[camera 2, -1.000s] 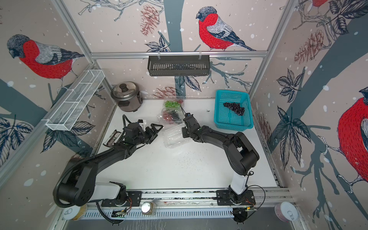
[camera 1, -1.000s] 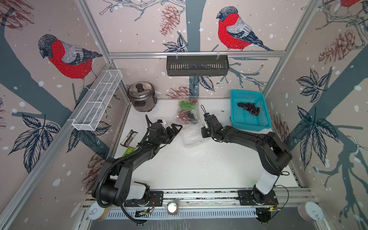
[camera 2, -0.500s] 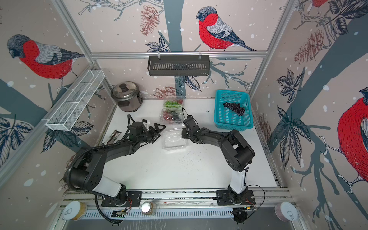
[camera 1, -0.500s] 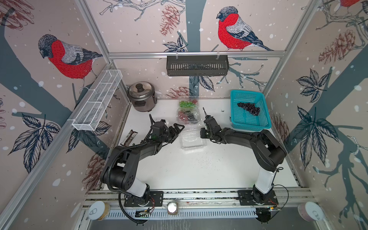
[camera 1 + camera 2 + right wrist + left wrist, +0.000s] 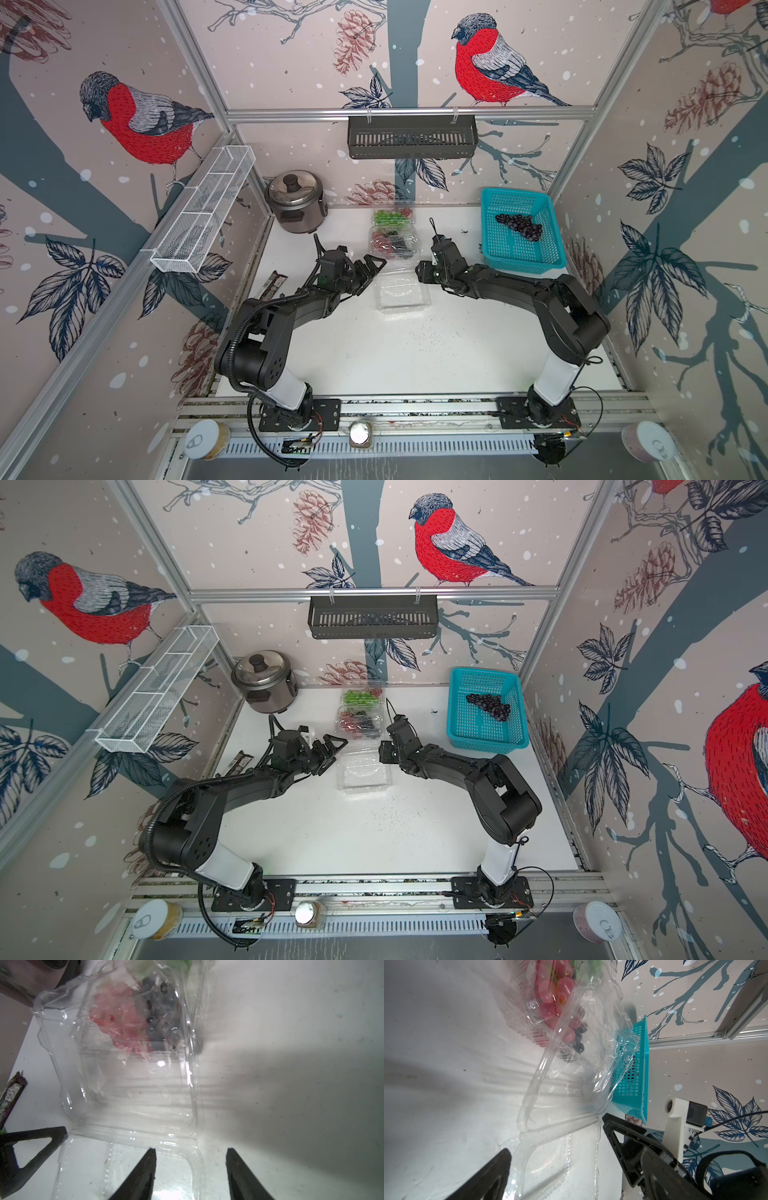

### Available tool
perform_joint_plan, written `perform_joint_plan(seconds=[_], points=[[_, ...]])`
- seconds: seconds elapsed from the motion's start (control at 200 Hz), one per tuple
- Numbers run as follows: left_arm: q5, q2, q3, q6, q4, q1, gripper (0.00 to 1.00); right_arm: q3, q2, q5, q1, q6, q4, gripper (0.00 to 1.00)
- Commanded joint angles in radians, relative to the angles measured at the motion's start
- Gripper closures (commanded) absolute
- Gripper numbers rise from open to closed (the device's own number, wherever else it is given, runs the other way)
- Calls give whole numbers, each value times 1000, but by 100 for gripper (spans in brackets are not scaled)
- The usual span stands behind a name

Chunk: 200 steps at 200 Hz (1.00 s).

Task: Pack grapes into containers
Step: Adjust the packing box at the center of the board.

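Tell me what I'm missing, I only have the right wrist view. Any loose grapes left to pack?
Observer: Yes. One dark grape bunch lies in the turquoise basket, at the table's far end on the right arm's side.
Operator: I see one left finger only. Left claw state?
Observer: The left claw is open and holds nothing, at the left-arm side of the empty container.

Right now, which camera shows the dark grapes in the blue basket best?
Both top views: the dark grapes lie unobstructed inside the turquoise basket. The left wrist view catches only the basket's outer wall; the right wrist view shows neither.
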Motion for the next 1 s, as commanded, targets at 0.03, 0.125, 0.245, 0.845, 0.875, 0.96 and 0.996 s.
perform_joint_plan(seconds=[0.03,0.125,0.245,0.845,0.875,0.96,0.996], points=[[7,-6,10,45,-38,13,3,-2,-28,4,-11,-27,-18,34],[11,-16,11,61,-70,23,3,-1,-44,3,-26,-34,-31,27],[10,-42,9,76,-110,41,3,3,-68,2,-48,-36,-58,19],[-14,-138,294,177,-339,-63,3,28,-357,-11,-372,-41,-215,0],[-17,-129,316,173,-338,-81,3,22,-362,-13,-405,-39,-205,0],[-32,-96,397,158,-328,-127,3,16,-358,-18,-507,-30,-182,0],[-40,-79,423,153,-322,-145,3,23,-349,-23,-546,-27,-179,0]])
